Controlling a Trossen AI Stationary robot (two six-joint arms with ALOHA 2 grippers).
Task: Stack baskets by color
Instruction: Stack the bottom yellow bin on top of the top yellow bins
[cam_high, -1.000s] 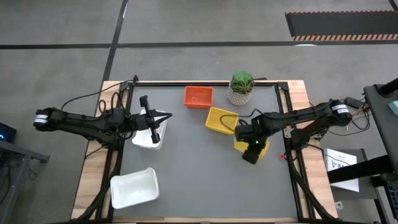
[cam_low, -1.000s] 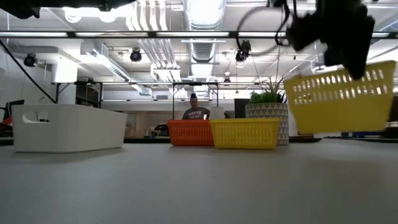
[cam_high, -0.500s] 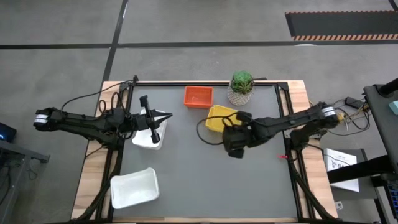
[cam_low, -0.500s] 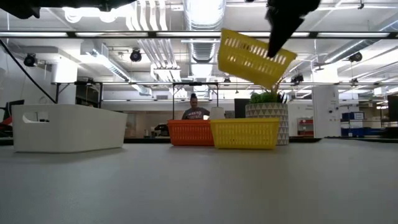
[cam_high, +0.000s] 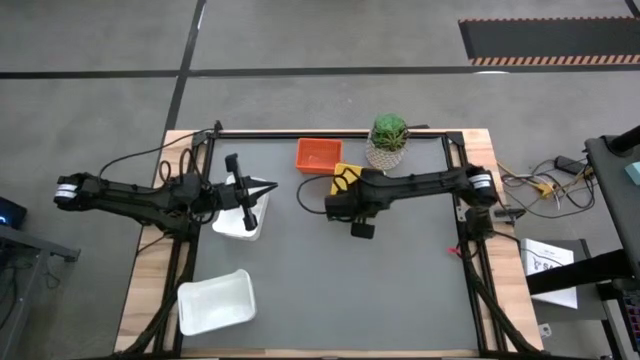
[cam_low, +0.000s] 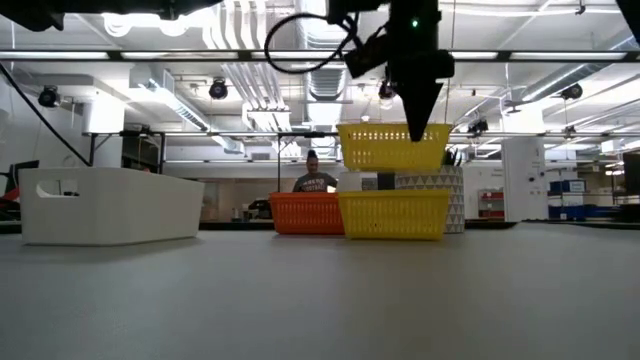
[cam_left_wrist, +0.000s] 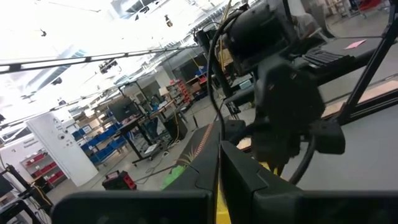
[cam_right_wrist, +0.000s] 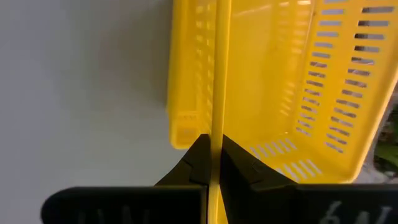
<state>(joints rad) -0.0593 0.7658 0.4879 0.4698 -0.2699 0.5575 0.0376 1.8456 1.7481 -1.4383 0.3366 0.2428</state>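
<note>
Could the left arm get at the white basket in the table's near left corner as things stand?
Probably yes. That white basket lies in the open on the left arm's side, nothing on or around it. But the left gripper, shut, sits over another white basket.

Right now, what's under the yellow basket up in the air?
Another yellow basket sits on the table right below the lifted yellow basket held by the right hand. A gap shows between them. Inside the lower one can't be seen.

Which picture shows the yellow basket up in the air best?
The low view: the lifted yellow basket hangs level above the yellow basket on the table. The right wrist view shows its pinched rim and much of its inside. From above the arm mostly hides it.
</note>
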